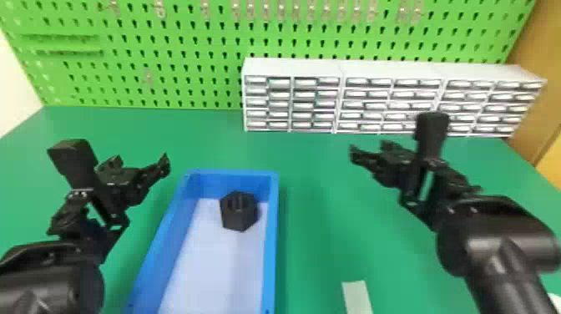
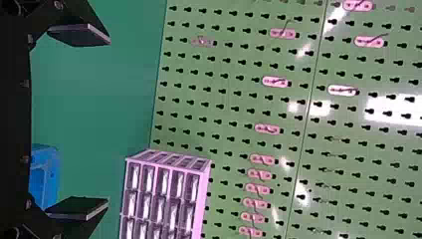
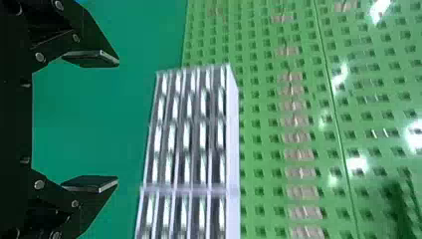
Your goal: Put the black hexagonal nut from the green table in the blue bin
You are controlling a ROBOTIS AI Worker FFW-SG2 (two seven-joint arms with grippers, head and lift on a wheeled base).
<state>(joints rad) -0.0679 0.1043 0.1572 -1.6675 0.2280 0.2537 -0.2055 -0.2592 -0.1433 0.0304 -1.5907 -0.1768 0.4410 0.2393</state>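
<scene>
on green table (image 1: pixel 317 234), blue bin (image 1: pixel 271 250) holds nut (image 1: pixel 239 212) near far edge.

The tabletop (image 1: pixel 317 163) is smooth, plain green. Along its far edge stands a row of three joined white drawer cabinets (image 1: pixel 292 67), reaching from near that edge's middle to the far right corner. The blue bin (image 1: pixel 273 242) sits directly on the green, left of the middle, its long sides running away from the near side, its far end apart from the cabinets. Right of it, toward the near side, lies a pale flat strip (image 1: pixel 357 298).
</scene>
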